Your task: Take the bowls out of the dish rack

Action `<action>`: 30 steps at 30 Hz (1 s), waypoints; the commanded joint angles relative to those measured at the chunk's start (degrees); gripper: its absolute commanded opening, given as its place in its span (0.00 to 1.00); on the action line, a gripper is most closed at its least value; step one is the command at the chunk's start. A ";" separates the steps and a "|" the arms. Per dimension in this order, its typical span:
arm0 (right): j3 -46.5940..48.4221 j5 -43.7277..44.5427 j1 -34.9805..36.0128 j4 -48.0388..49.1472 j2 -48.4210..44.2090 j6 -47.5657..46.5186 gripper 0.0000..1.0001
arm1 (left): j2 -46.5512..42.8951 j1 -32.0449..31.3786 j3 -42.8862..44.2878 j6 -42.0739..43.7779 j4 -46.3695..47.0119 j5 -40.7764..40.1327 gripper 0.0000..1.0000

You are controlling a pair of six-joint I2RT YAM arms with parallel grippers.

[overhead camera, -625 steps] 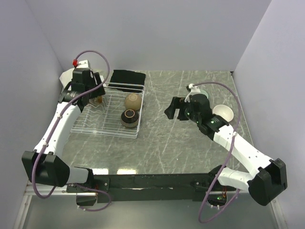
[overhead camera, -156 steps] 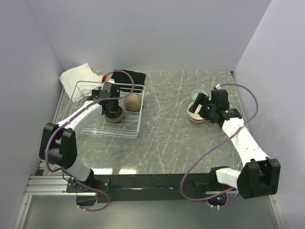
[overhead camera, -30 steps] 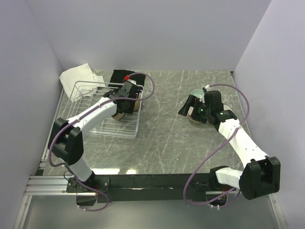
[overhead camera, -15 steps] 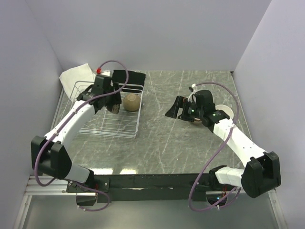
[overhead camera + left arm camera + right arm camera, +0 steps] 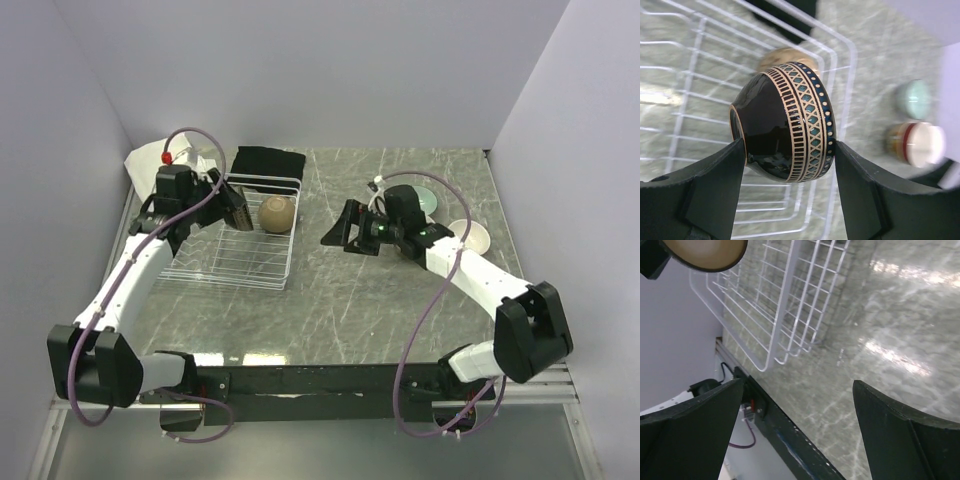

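Observation:
My left gripper (image 5: 231, 208) is shut on the dark brown bowl (image 5: 785, 131), whose side has a patterned band, and holds it on its side above the white wire dish rack (image 5: 225, 262). A beige bowl (image 5: 277, 213) lies in the rack's far right corner, and in the left wrist view this beige bowl (image 5: 781, 54) sits behind the held one. My right gripper (image 5: 338, 232) hangs open and empty over the table just right of the rack. The right wrist view has the rack (image 5: 790, 300) and the held dark brown bowl ahead of the open right gripper (image 5: 797, 405).
A pale teal bowl (image 5: 427, 200) and a stack of bowls (image 5: 470, 236) stand on the table at the right. A white cloth (image 5: 148, 160) and a black cloth (image 5: 268, 160) lie behind the rack. Walls close in the left, back and right.
My left gripper has carried the dark brown bowl leftward and slightly back over the rack. My right gripper has swung left, away from the stacked bowls toward the rack, staying open.

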 commanded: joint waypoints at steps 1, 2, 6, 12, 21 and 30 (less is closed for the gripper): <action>5.34 -2.72 1.44 6.01 2.44 4.03 0.98 | -3.98 0.98 -1.61 -7.24 13.68 9.82 0.01; 5.87 -2.99 1.53 6.53 3.58 5.00 0.98 | -4.24 1.06 -2.05 -8.04 15.87 12.01 0.01; 9.29 -2.90 1.71 6.71 6.58 7.46 0.97 | -4.68 1.06 -5.04 -12.34 21.41 17.20 0.01; 13.69 -1.67 1.71 4.60 10.71 9.66 0.97 | -4.86 1.06 -8.73 -18.41 30.56 24.32 0.01; 17.91 -5.00 1.80 6.18 14.58 12.30 0.92 | -5.21 0.63 -13.57 -25.36 41.64 31.10 0.01; 18.44 -7.12 2.06 8.29 16.69 15.02 0.76 | -4.33 -2.97 -13.31 -25.89 43.58 32.51 0.01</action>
